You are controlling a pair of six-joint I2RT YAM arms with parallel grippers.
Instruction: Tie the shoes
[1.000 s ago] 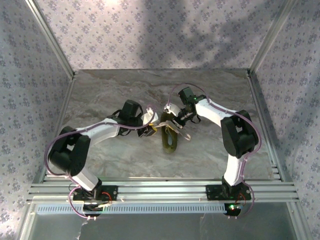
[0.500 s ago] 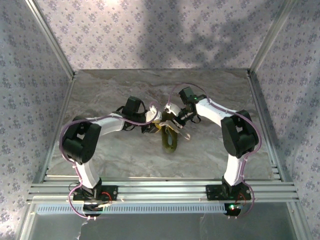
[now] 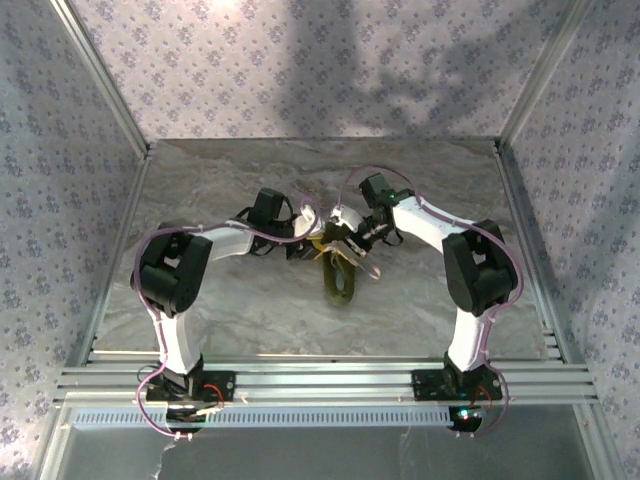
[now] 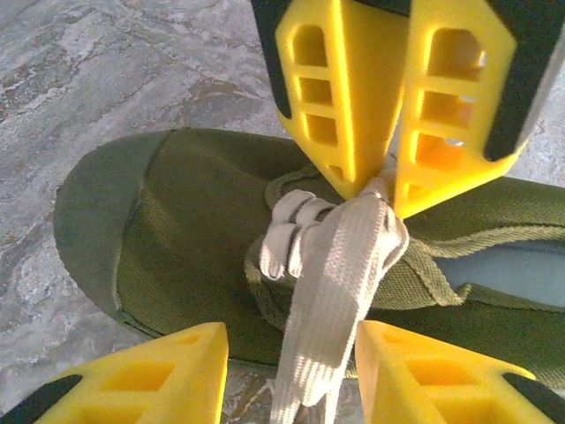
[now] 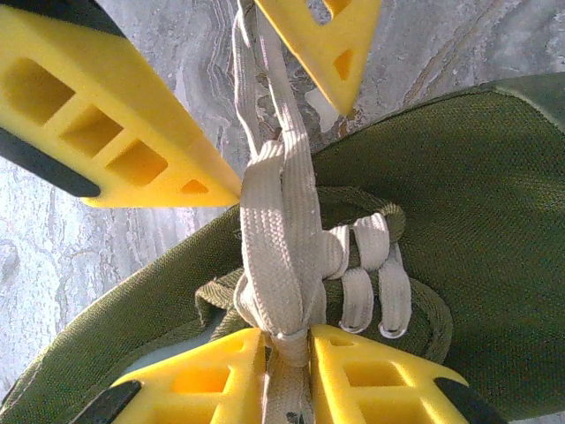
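My right hand (image 5: 288, 343) pinches the laces (image 5: 281, 221) over the shoe (image 3: 341, 284), midway across the counter (image 3: 230, 300); my left hand (image 4: 290, 343) gapes around them. Mid-knot: next, I judge, left must close and pull.

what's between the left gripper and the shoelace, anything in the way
Nothing visible. The shoelace runs straight between the open fingers of the left gripper. The right gripper pinches the same lace just beyond, over the olive-green shoe, and may crowd the grasp.
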